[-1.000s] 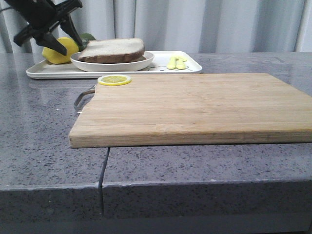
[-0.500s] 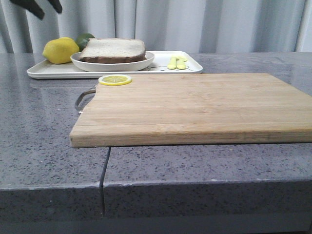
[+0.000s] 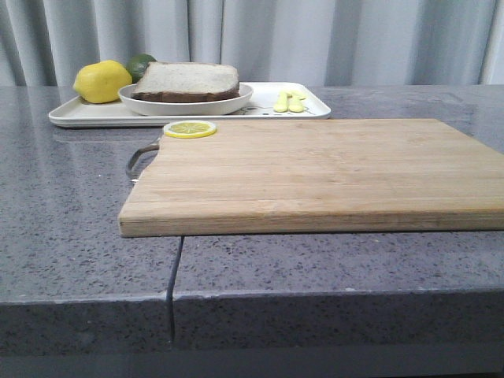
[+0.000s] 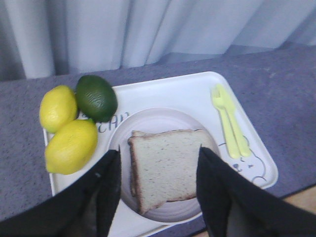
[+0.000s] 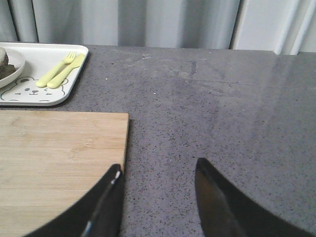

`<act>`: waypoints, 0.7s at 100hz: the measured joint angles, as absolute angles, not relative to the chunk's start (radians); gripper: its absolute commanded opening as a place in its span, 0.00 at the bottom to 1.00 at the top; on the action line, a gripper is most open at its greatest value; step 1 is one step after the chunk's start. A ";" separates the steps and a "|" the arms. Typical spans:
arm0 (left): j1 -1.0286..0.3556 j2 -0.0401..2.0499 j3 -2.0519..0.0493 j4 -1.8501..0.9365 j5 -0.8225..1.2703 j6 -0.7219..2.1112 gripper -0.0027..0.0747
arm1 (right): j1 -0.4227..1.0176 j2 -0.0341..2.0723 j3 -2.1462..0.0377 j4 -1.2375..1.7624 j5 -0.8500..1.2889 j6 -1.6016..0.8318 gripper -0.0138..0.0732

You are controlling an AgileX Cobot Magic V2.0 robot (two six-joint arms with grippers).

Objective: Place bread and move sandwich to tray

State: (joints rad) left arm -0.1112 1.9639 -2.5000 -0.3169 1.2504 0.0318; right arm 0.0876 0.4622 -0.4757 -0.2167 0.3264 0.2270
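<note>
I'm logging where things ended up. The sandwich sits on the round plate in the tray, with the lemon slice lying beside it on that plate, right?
Not quite. The sandwich does sit on the round plate in the tray, but the lemon slice lies on a back corner of the wooden cutting board, outside the tray, as the front view shows.

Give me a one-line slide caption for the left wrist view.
Open left gripper above the sandwich on a round plate, on the tray with two lemons, a lime and yellow cutlery.
</note>
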 measured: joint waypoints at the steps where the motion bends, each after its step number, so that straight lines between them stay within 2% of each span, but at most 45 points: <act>1: -0.115 1.961 -2.500 -0.315 1.250 0.036 0.46 | 0.088 0.462 -0.476 -0.217 0.326 0.227 0.57; 31: -0.270 1.856 -2.498 -0.111 1.275 0.065 0.46 | 0.088 0.462 -0.476 -0.217 0.326 0.227 0.57; 56: -0.281 1.780 -2.454 -0.084 1.273 0.066 0.46 | 0.088 0.462 -0.476 -0.217 0.330 0.227 0.57; 70: -0.282 1.713 -2.359 -0.082 1.230 0.067 0.46 | 0.088 0.462 -0.476 -0.217 0.330 0.227 0.57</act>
